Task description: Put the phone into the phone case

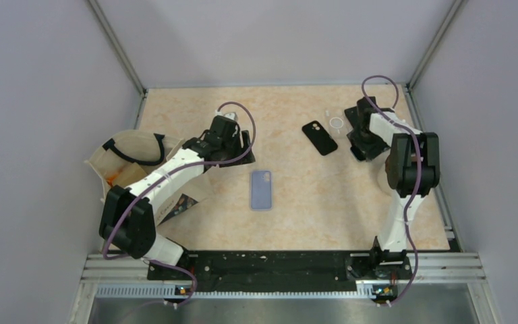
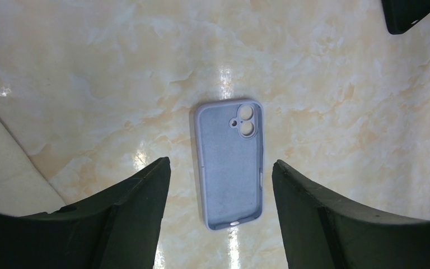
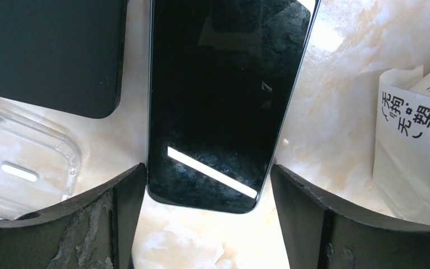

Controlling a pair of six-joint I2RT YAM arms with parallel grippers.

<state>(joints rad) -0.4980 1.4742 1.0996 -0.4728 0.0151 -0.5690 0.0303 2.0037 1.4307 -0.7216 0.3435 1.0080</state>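
Top external view, near to far.

1. Lilac case [image 1: 261, 190]: mid-tabletop [image 1: 310, 216], lying flat, seemingly hollow side up, with nothing in it.
2. Left gripper [image 2: 221, 163]: jaws apart and holding nothing, poised above the tabletop with that case in its sights.
3. Phone [image 3: 218, 106]: screen up, flat on the tabletop at the far right, well apart from the lilac case.
4. Right gripper [image 3: 208, 168]: jaws spread either side of the phone's near end, not clamped as far as I can see.
5. Black case [image 3: 50, 50] and clear case [image 3: 22, 162]: both lie beside the phone.

Status, by my reckoning: nothing is done yet. Grasping, carrying and seating the phone all remain.
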